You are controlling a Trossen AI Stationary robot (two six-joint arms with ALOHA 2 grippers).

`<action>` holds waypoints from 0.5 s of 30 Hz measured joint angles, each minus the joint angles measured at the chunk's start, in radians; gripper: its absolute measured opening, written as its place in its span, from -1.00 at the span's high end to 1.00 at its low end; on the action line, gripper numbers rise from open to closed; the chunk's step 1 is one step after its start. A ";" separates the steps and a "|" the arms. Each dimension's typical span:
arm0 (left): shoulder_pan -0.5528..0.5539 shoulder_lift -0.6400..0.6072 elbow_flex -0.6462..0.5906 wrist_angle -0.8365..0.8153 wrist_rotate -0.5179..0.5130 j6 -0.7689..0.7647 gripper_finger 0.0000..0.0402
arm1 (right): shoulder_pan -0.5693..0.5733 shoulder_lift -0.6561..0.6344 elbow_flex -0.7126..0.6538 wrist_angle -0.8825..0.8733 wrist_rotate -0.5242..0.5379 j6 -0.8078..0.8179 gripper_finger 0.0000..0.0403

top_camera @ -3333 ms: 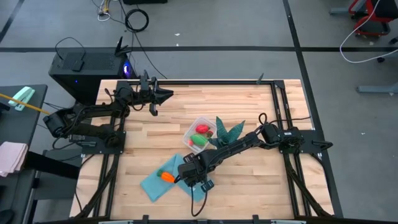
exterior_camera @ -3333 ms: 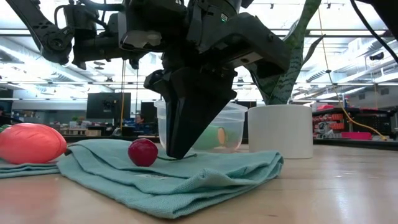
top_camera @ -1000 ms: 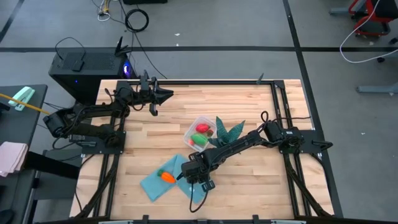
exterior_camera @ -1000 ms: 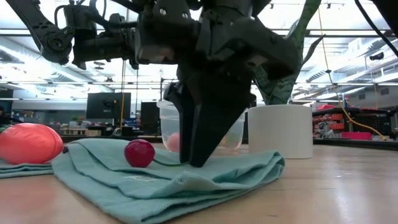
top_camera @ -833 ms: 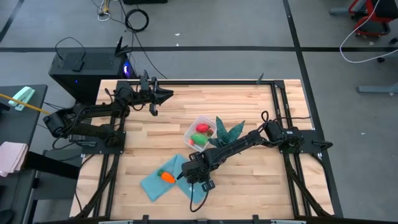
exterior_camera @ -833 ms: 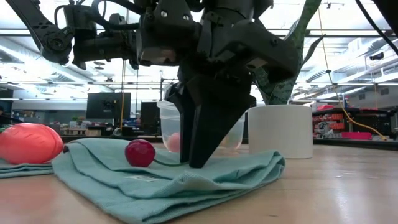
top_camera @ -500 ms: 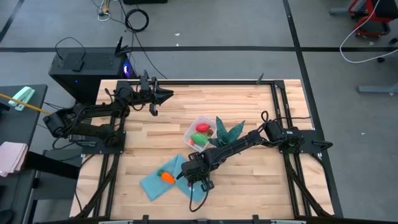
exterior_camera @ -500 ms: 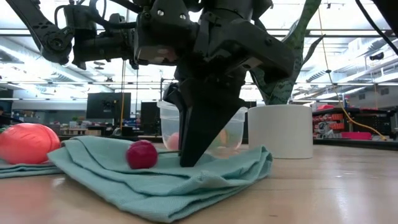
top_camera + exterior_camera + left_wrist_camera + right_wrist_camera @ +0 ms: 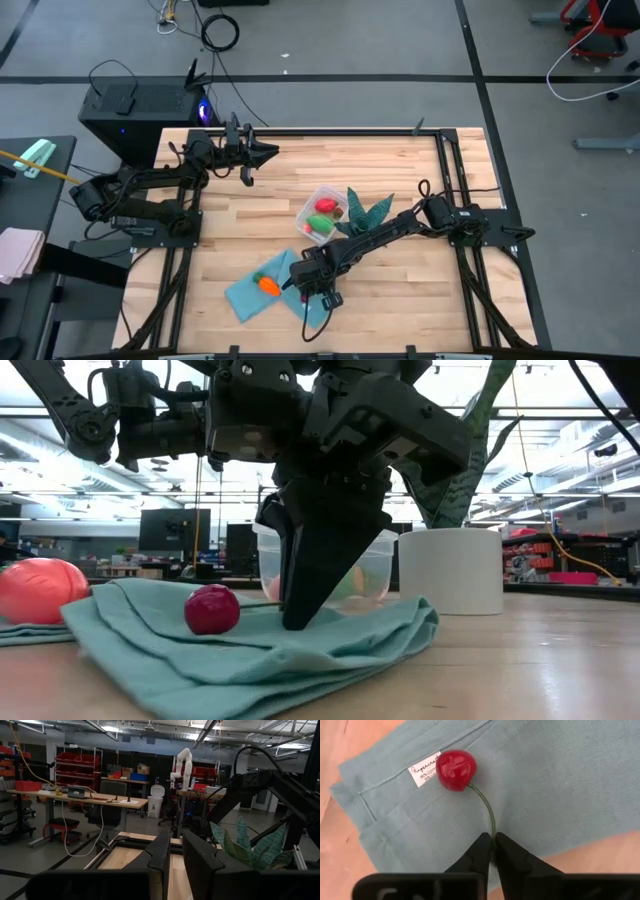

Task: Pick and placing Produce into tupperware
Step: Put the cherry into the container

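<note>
My right gripper [image 9: 493, 842] [image 9: 305, 284] stands tips-down on the folded teal cloth [image 9: 262, 294], shut on the stem of a small red cherry [image 9: 456, 770] [image 9: 212, 609] that lies on the cloth. An orange carrot-like piece [image 9: 268, 284] [image 9: 40, 590] rests on the cloth's left part. The clear tupperware [image 9: 322, 213] [image 9: 375, 565] sits farther back on the table and holds a red piece [image 9: 324, 207] and a green piece [image 9: 319, 225]. My left gripper [image 9: 262, 152] [image 9: 176, 851] waits raised near the far left corner, open by a narrow gap. My right gripper pinches the free end of the cherry's thin green stem [image 9: 493, 833] between its two fingertips, coming from above and pointing down. The stem runs from the tips to the cherry, which lies on the cloth. The fingertips [image 9: 297, 620] stand on the cloth's top layer.
A spiky teal-leaved plant [image 9: 366, 212] in a white pot [image 9: 450, 570] stands right beside the tupperware, under the right arm's forearm. Bare wooden table [image 9: 400, 300] lies right of the cloth. Dark frame rails [image 9: 440, 170] run along the table's sides.
My right gripper has stayed shut and shifted a little toward the table's left edge with its tips on the cloth. The cherry has slid left with it, and the cloth has been dragged left and bunched into higher folds.
</note>
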 joint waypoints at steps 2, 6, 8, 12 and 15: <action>0.000 0.000 0.000 0.000 0.000 0.000 0.72 | 0.000 0.000 0.000 0.000 -0.001 0.000 0.77; 0.000 0.000 0.000 0.000 0.000 0.000 0.70 | 0.000 0.000 0.000 0.000 -0.004 0.000 0.74; 0.000 0.000 0.000 0.000 0.000 0.000 0.69 | 0.000 0.000 0.000 0.000 -0.010 0.000 0.73; 0.000 0.000 0.000 0.000 0.000 0.000 0.69 | 0.000 0.000 0.000 0.001 -0.036 0.006 0.69; 0.000 0.000 0.000 0.000 0.000 0.000 0.70 | 0.000 -0.001 0.000 0.005 -0.038 0.016 0.65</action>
